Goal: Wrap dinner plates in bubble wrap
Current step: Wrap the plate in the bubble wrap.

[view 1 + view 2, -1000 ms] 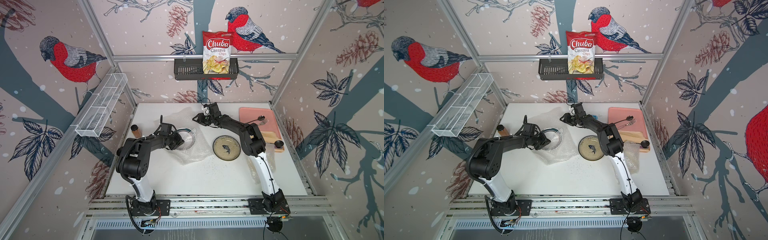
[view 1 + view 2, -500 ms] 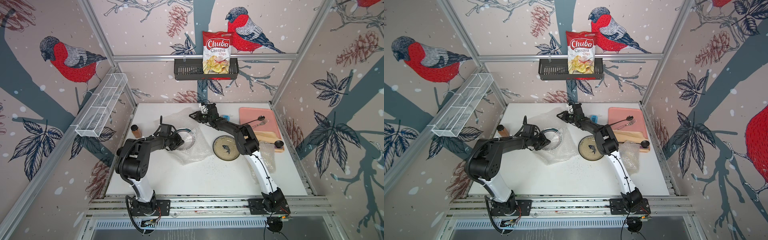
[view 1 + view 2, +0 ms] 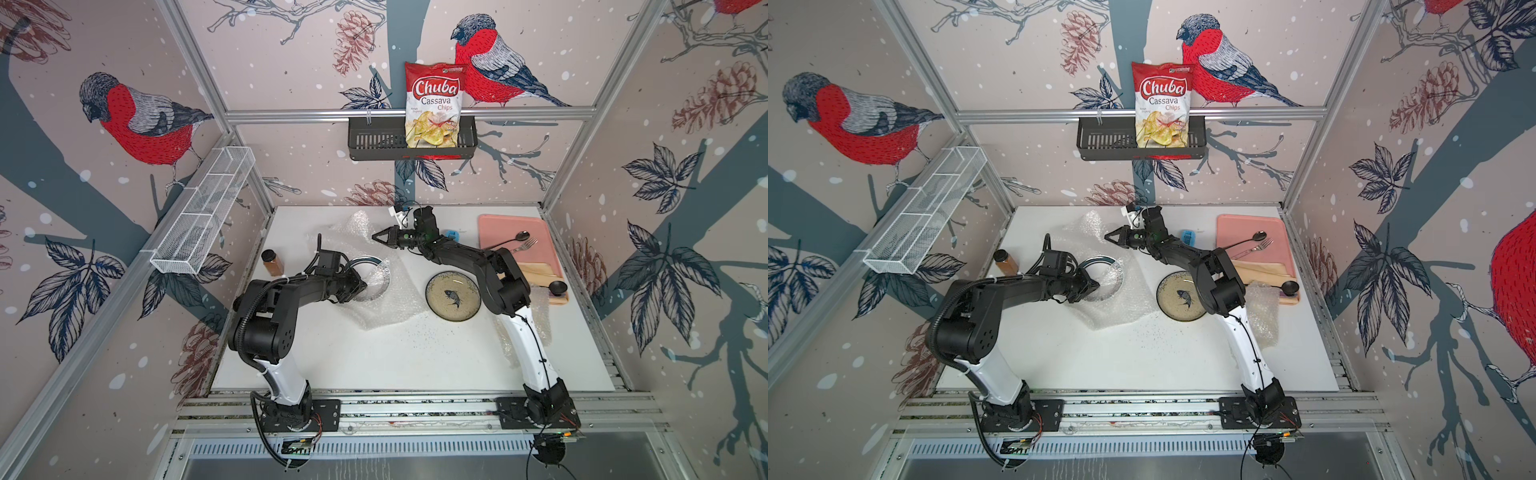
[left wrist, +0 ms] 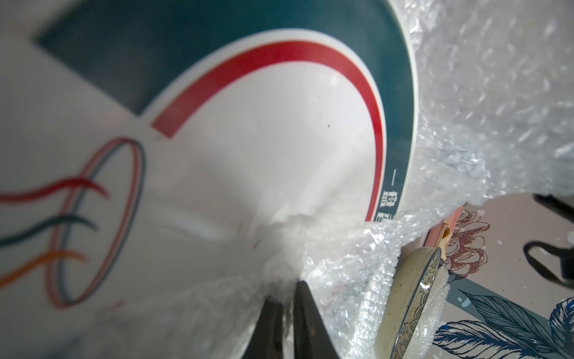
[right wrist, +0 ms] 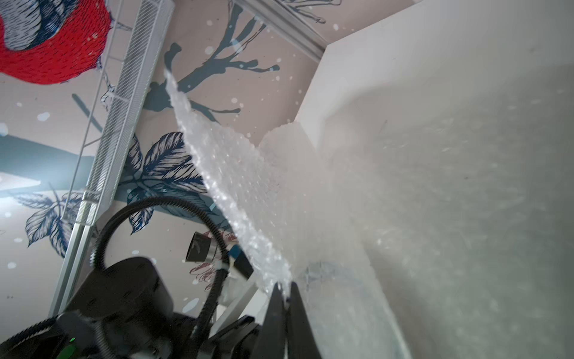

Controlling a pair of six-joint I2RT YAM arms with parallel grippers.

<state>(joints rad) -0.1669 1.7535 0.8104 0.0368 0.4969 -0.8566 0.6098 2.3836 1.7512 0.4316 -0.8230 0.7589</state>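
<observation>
**Table, near edge to far wall**

1. Lower right of the frame: a second sheet of clear bubbled film lies crumpled on the table, partly under the right arm.
2. Centre: the fish plate, tan with a dark rim and a dark fish drawing, lies flat and uncovered. It sits just beside the edge of the bubble wrap.
3. Left of centre: the white-centred plate lies on the bubble wrap, with film folded over its right side. The left wrist view shows a dark teal rim, a red inner band and coloured swirls on this plate.
4. The left pincer is at this plate, its fingers pressed together on a bunch of film.
5. Left edge: an amber bottle stands upright.
6. Upper centre: the right pincer is closed, pinching the far edge of the same sheet, which is raised off the table.

**Containers**

- The pink tray, upper right of the table, holds a spoon and a fork.
- The black basket on the back wall holds a chips bag, upright.
- A wire basket is fixed to the left wall.
</observation>
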